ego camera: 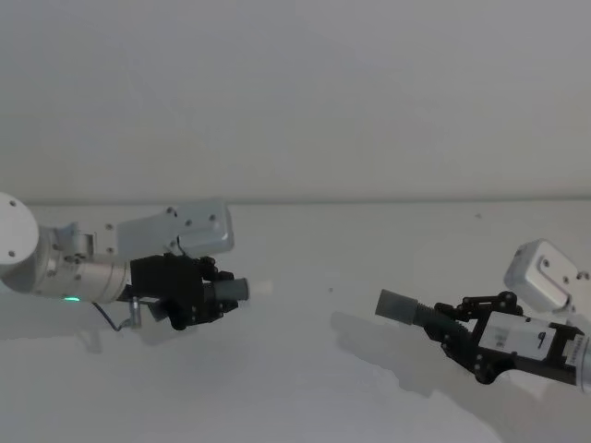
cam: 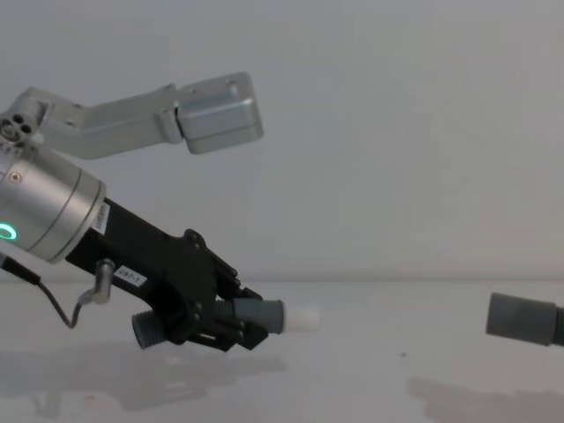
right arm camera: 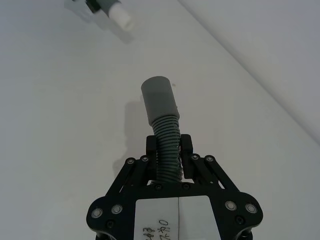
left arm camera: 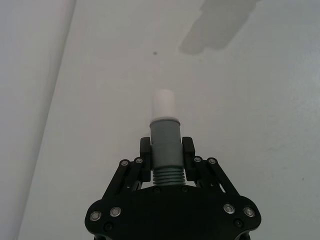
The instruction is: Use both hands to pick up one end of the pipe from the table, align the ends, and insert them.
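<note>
Judging hazards first: the two ends are not yet on one line, so a straight push would likely drive the white tip (ego camera: 261,287) against the rim of the socket cuff (ego camera: 399,305) rather than into it. That cuff also stands out on bendy ribs past its grip and may buckle aside under load, and either end could slide back through its fingers. Item, left gripper (ego camera: 222,292): fingers (left arm camera: 145,149) closed narrow on the tipped cuff (left arm camera: 165,142), clamped at its rear where the ribs begin, tip projecting free ahead; a short ribbed stub (cam: 144,329) pokes out behind the grip in the chest view. Item, right gripper (ego camera: 445,320): closed narrow on the hose (right arm camera: 167,140) just behind the socket cuff, cuff wholly clear of the grip. Item, position: both ends held up off the table (ego camera: 305,388), each casting a shadow (ego camera: 369,337) below, mouths turned toward one another but well apart; the tipped end lies near level, the socket end tilts upward toward it. Item, stage, by my reckoning: pickup done, alignment pending, insertion not begun.
</note>
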